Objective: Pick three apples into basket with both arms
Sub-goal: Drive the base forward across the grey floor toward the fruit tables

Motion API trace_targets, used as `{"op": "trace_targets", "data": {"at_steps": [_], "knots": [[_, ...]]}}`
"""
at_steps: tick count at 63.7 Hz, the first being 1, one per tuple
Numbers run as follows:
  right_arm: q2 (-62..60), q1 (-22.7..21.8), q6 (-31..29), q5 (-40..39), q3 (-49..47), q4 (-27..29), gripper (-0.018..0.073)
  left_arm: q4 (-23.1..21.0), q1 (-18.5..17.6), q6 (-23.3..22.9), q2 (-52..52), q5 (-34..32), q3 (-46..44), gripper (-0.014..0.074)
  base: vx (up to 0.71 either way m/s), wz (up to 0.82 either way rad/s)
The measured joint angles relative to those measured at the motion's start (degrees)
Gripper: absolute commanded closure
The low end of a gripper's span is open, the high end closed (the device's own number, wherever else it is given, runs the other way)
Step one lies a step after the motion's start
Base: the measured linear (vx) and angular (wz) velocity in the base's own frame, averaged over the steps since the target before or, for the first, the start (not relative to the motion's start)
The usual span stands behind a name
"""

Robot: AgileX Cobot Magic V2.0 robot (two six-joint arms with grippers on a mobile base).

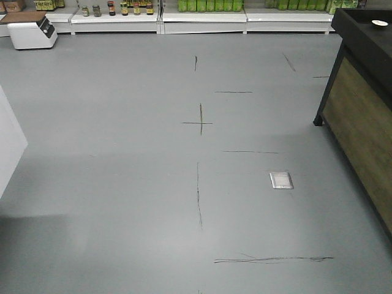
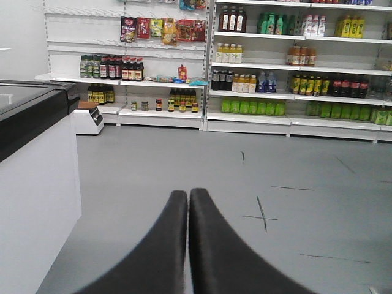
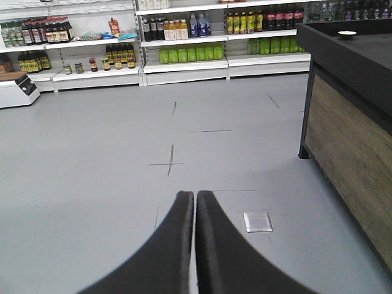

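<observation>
The left gripper [image 2: 188,195] sits at the lower centre of its view, fingers pressed together on nothing, above the grey floor [image 2: 306,159]. The right gripper [image 3: 195,196] looks the same, perhaps a hairline apart. Shelves [image 2: 245,116] cross the top. Where the apples or basket lie cannot be told.

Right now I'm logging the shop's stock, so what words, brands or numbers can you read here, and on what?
No text is legible in any view.
Bottles on the shelves: labels too small and blurred.
Hanging packets: print blurred.
Floor cross: drawn lines, not letters.
</observation>
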Motion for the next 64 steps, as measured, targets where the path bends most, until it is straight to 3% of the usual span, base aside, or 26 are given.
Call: {"op": "trace_targets", "data": {"at_steps": [64], "knots": [[0.0, 0.0, 0.0, 0.0, 0.0, 0.0, 0.0564, 0.0, 0.0, 0.0, 0.0, 0.0, 0.0, 0.0603, 0.09, 0.03]]}}
